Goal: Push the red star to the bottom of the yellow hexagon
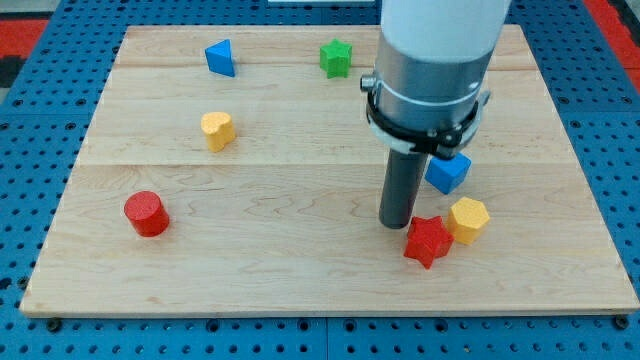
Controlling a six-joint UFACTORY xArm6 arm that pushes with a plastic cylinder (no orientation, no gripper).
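The red star point(428, 241) lies near the view's bottom right, touching the lower left side of the yellow hexagon point(468, 219). My tip point(397, 224) rests on the board just left of the red star's upper left, close to it or touching it. The rod rises to the big grey and white arm body above.
A blue cube point(447, 172) sits just above the hexagon, partly behind the arm. A red cylinder point(146, 213) is at the left, a yellow heart point(217, 130) above it, a blue triangle point(220, 57) and a green star point(336, 58) near the top. The wooden board point(300, 280) ends close below the star.
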